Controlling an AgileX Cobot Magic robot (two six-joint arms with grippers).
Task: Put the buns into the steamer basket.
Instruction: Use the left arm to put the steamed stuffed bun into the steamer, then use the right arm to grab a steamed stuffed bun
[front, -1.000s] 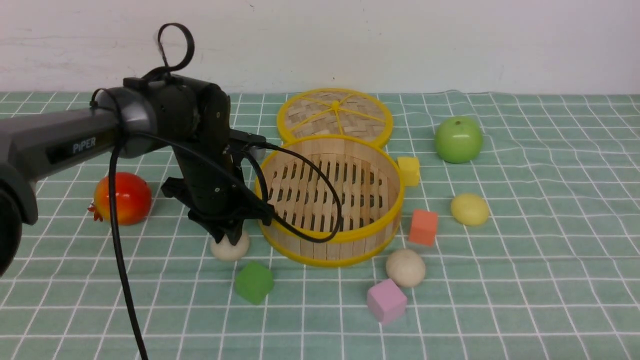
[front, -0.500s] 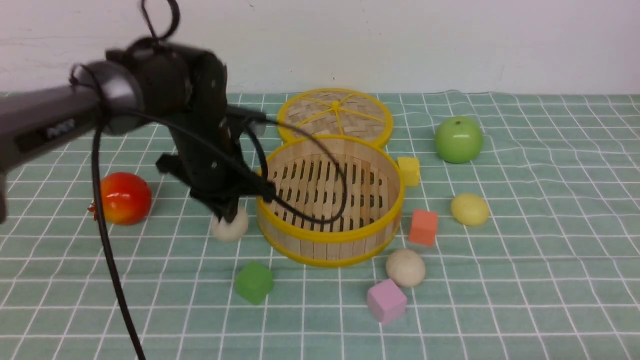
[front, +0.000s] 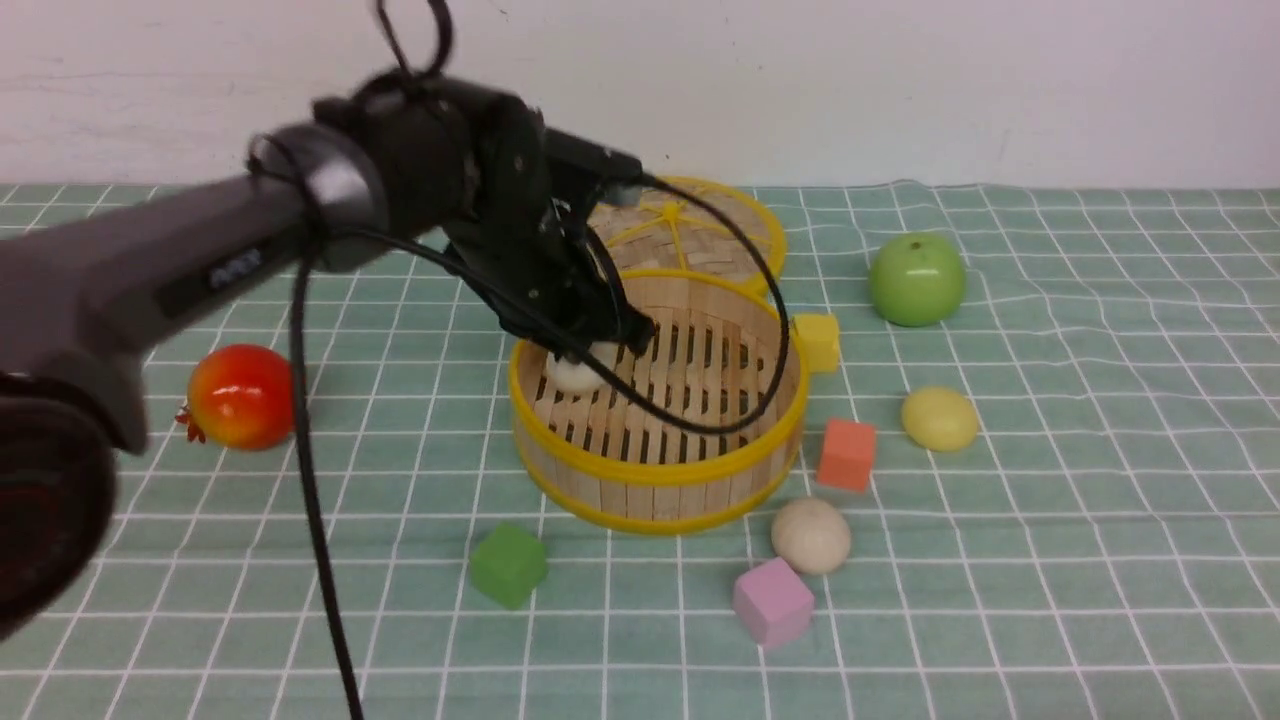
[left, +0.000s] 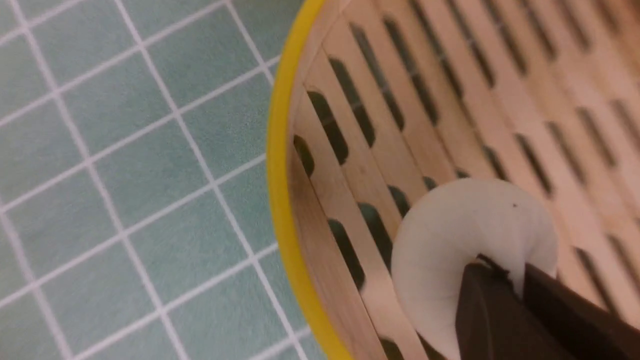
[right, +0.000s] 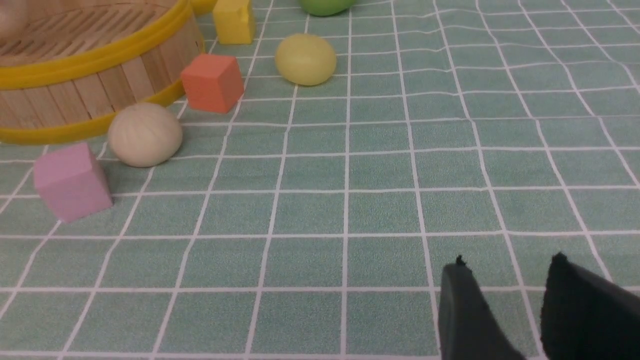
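My left gripper (front: 592, 352) is shut on an off-white bun (front: 578, 374), pinching its edge just above the slatted floor inside the steamer basket (front: 660, 472), near the basket's left wall. In the left wrist view the dark fingers (left: 487, 310) squeeze the bun (left: 465, 225) beside the yellow rim (left: 277, 150). A second beige bun (front: 811, 535) lies on the cloth in front of the basket. The pale yellow bun (front: 940, 419) lies to the basket's right. My right gripper (right: 507, 262) hovers open over bare cloth, away from the beige bun (right: 145, 134) and the yellow bun (right: 305, 59).
The woven lid (front: 690, 225) lies behind the basket. A green apple (front: 917, 279) sits at the back right and a red fruit (front: 245, 396) at the left. Yellow (front: 818, 340), orange (front: 846, 454), pink (front: 772, 601) and green (front: 509, 565) foam cubes ring the basket.
My left gripper lifted the off-white bun from the cloth left of the basket and carried it up and right over the rim into the basket.
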